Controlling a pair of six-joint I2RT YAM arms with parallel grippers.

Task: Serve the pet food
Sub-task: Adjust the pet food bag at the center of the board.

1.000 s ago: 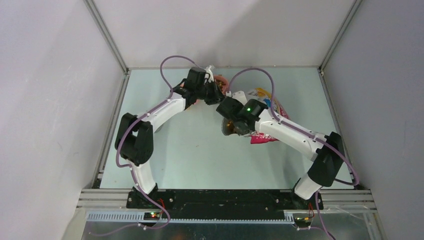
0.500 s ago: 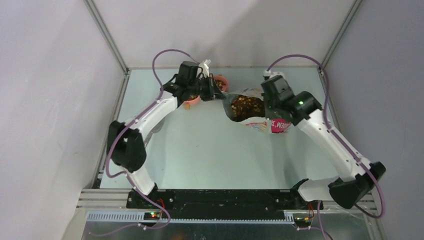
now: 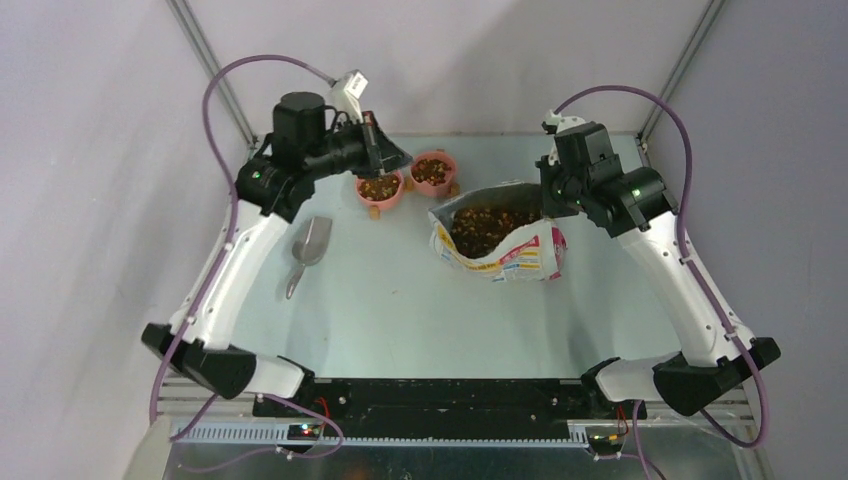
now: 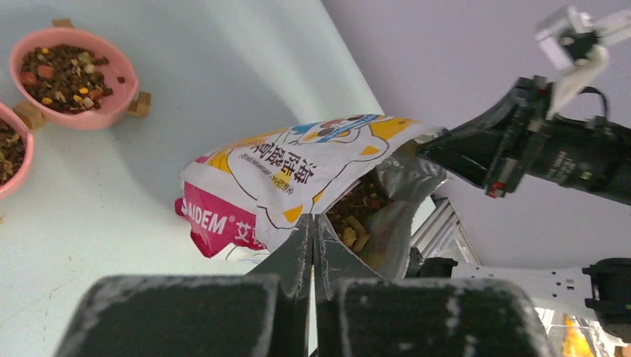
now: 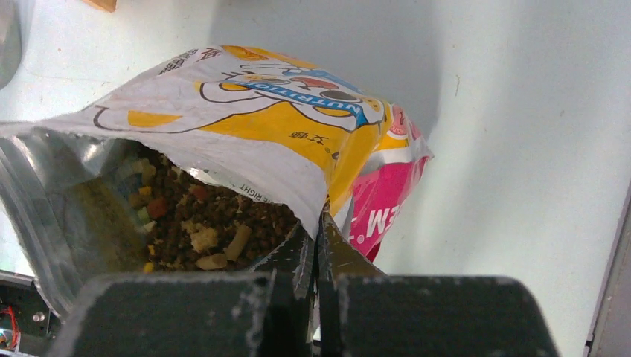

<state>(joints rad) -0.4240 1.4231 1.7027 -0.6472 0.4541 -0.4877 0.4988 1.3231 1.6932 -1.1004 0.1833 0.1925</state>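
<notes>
left jaws shut, empty, near the bowls (image 3: 381, 204); right jaws pinch the bag (image 3: 515, 255) rim, kibble (image 3: 485, 220) inside; scoop (image 3: 312, 243) on table (image 3: 400, 300).

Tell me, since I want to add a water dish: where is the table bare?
Widest bare patch: the near middle of the table, between the scoop, the bag and the arm bases. Crowded: the far strip, with two pink bowls beside the bag's open mouth.

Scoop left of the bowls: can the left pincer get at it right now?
Probably yes. The scoop lies alone, nothing over it; the left pincer, shut and empty by the left pink bowl, must open first. The right pincer, shut on the bag, is clear.
</notes>
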